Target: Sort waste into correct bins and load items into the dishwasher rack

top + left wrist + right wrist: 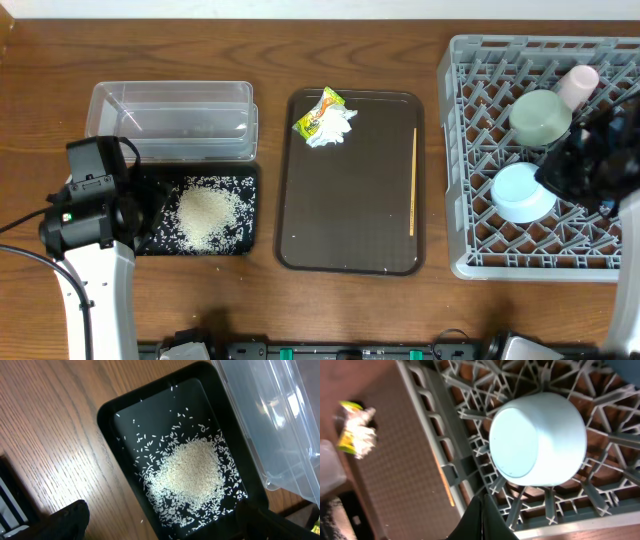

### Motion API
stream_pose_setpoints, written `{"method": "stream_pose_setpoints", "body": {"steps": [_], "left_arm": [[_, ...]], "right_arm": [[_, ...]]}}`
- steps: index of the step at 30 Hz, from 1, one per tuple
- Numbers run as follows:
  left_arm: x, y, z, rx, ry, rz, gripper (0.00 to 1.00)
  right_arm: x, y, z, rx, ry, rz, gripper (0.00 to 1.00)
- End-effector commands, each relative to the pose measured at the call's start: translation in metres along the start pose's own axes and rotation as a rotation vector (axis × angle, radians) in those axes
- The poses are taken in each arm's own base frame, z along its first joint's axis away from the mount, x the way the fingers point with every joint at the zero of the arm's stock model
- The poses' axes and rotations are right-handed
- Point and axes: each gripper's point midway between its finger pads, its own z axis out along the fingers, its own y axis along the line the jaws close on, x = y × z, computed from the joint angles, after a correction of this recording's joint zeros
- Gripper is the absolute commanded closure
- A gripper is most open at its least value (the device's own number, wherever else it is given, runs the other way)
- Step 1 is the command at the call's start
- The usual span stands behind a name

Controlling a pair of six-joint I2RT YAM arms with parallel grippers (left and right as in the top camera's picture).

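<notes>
Mint bowl (535, 440): pale, smooth, tipped among pegs by the tray-side edge of grey rack (470, 150), round face toward brown tray (350, 200). Second mint bowl (540, 115) and pink cup (577, 85) close behind. Right gripper (481, 512) clenched empty just beside; left gripper (170, 527) spread wide above rice (192, 472) in black tray (112, 420).

Holds left hand (167, 522) spread wide, fingers (70, 517) at the lower corners of its wrist view; presses right hand (482, 512) fully shut, fingertips (474, 521) together.
</notes>
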Motion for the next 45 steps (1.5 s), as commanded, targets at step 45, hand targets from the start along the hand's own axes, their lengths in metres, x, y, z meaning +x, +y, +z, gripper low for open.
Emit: {"method": "stream_pose_setpoints", "body": {"steps": [45], "left_arm": [[-0.005,0.000,-0.004,-0.001,-0.013,-0.016,0.04]], "right_arm": [[0.004,-0.001,0.018,0.087,0.226,-0.028,0.98]]}}
